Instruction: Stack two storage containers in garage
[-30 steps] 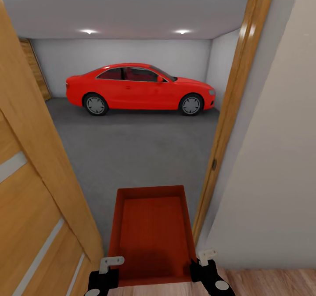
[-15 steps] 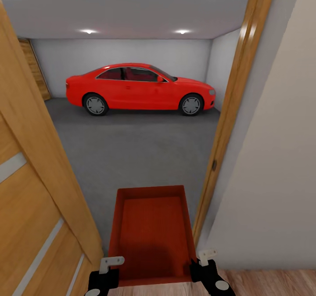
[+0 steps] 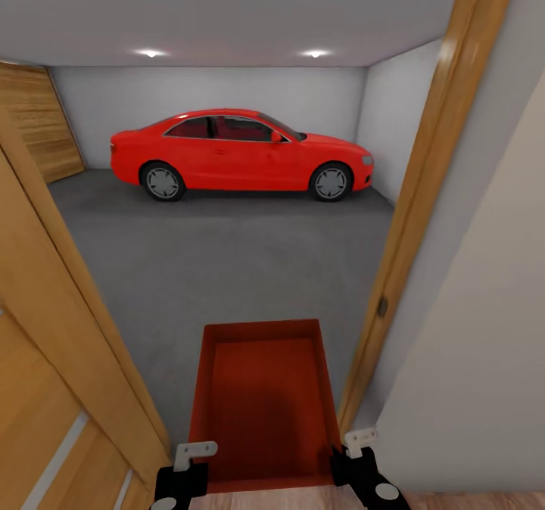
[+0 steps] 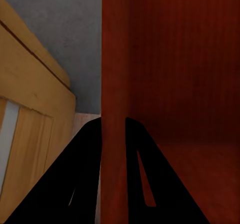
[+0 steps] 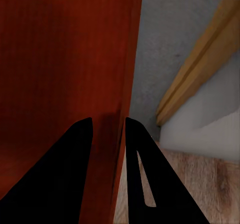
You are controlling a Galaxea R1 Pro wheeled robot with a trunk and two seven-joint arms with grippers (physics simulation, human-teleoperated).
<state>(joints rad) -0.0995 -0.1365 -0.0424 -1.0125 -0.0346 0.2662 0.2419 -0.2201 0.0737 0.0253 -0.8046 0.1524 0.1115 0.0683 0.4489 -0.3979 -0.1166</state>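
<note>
**Both grippers clamped on one bin, at the garage doorway**

Left gripper (image 4: 114, 134) is pinched shut over the left side wall of the storage container (image 3: 263, 400), one finger inside and one outside; my right gripper (image 5: 107, 134) grips the opposite wall the same way. In the head view the left gripper (image 3: 185, 466) and right gripper (image 3: 362, 457) sit at the bin's near corners, and the open-topped bin hangs level between them, straight out in front of me.

I judge this to be the carrying step for one container: I am in the doorway, the bin reaching out over the concrete floor (image 3: 227, 260) of the garage. Next I need to roll forward into the room, pick an open patch and lower the bin flat before letting go.

Clearance is tightest at the sides. An open wooden door (image 3: 53, 328) stands close on my left, its edge near the bin's left wall, and the door frame (image 3: 424, 215) rises just beside the right wall. Driving straight keeps both off the wood. Past the threshold the floor opens wide, with the red car (image 3: 241, 154) parked well apart along the far wall
</note>
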